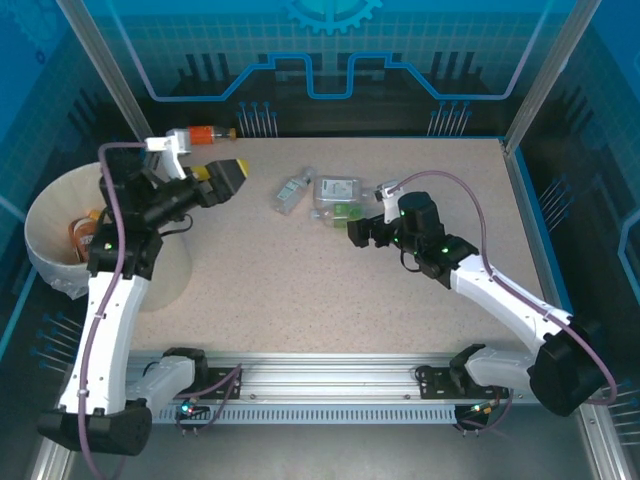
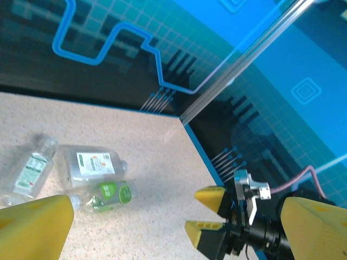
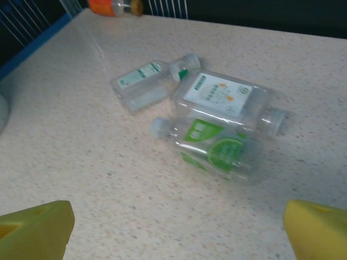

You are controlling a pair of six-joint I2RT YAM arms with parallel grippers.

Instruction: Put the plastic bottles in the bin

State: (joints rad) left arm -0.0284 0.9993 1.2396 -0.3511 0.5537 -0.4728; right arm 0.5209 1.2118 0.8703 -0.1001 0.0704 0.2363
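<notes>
Bottles (image 3: 222,97), status: job partly done, by my reckoning.

- Bin (image 1: 55,195) stands at the left edge of the table (image 1: 300,290). Something orange and white lies in the bottom of it, most likely bottles already dropped in. Too small and shadowed to count.
- Four bottles are out on the table:
  - Three in a loose cluster near the middle.
    - Slim clear bottle (image 3: 143,86), green-and-white label, lying on its side.
    - Flat bottle (image 3: 225,97), white label, lying just beside the slim one.
    - Green-labelled bottle (image 3: 211,149), lying against the flat one's near side.
  - Orange bottle (image 1: 205,135), alone at the far edge and well apart from the cluster.
- So four are left to carry over, as far as the views reach.

Tools:
- Left gripper (image 1: 232,177) hangs above the table between the bin and the cluster, fingers spread wide, nothing between them.
- Right gripper (image 1: 362,232) sits low, just beside the cluster on its near right side, facing it. Its fingers are also wide apart and empty, touching no bottle.

Count: one bin, two grippers, four bottles in the open, plus an unknown few in the bin.
</notes>
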